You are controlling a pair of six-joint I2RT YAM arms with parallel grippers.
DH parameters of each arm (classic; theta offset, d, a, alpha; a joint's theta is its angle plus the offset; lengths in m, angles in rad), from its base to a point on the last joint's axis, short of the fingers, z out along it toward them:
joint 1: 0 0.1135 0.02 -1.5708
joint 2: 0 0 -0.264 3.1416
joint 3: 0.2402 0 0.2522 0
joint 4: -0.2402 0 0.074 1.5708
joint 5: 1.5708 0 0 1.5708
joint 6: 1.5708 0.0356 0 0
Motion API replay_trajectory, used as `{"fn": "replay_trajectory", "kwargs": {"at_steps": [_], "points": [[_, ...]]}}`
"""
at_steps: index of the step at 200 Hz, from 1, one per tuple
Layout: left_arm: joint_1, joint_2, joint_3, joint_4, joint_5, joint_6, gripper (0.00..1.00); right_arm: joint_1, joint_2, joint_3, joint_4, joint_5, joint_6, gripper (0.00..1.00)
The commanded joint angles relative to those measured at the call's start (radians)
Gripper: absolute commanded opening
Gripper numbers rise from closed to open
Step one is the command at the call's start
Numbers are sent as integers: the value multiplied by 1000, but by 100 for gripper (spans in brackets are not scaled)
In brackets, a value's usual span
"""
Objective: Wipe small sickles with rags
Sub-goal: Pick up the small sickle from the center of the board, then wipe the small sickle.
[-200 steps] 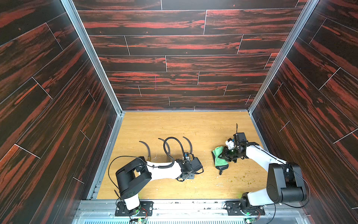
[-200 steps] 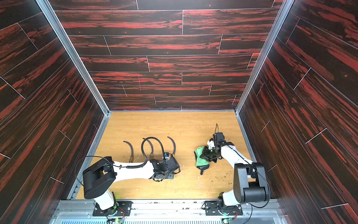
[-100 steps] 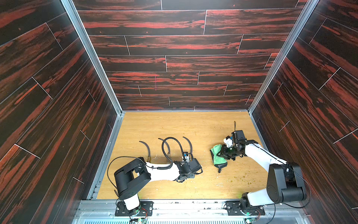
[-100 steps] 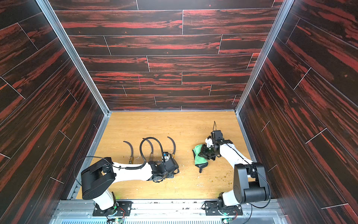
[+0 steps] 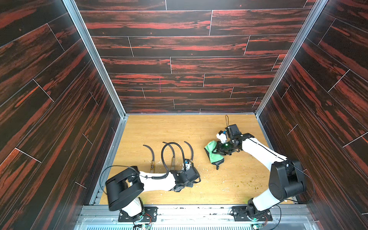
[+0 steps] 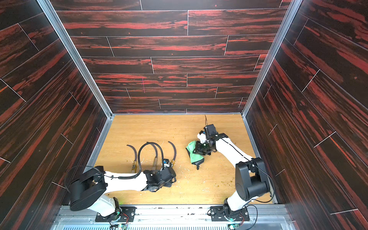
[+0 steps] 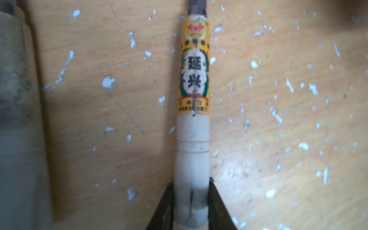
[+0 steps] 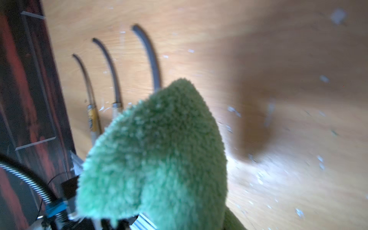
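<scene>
Three small sickles lie side by side on the wooden floor, their dark curved blades pointing away: left (image 5: 150, 152), middle (image 5: 171, 149) and right (image 5: 190, 149). My left gripper (image 7: 191, 199) is shut on the pale handle of the right sickle (image 7: 194, 69), just below its yellow-black label. The middle sickle's handle (image 7: 14, 99) lies alongside. My right gripper (image 5: 220, 148) is shut on the green fluffy rag (image 5: 214, 154), which hangs off the floor to the right of the sickles. The rag (image 8: 159, 149) hides that gripper's jaws in the right wrist view.
The left arm's black cable (image 5: 165, 151) loops over the sickles. White flecks and greenish crumbs (image 5: 237, 186) litter the wooden floor (image 5: 179, 129). Dark red plank walls (image 5: 179, 65) close in three sides, and a metal rail (image 5: 189, 207) runs along the front.
My left gripper has shut on the right sickle's handle. My right arm has carried the rag a little to the left and farther back, toward the sickles.
</scene>
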Motion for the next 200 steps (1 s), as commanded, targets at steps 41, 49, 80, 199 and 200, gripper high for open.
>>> {"fn": "replay_trajectory", "kwargs": {"at_steps": [41, 49, 80, 199, 200], "points": [[-5, -27, -66, 153, 56, 256, 0, 99, 140, 125, -41, -87, -80, 3], [-5, -18, -71, 180, 66, 270, 0, 112, 153, 128, -37, -88, -82, 3], [-5, 26, -56, 230, 76, 305, 0, 154, 193, 102, 13, -137, -56, 2], [-5, 72, -47, 336, -21, 272, 0, 278, 295, -42, 150, -167, 124, 0], [-5, 71, -47, 337, -22, 272, 0, 278, 295, -43, 151, -166, 125, 0]]}}
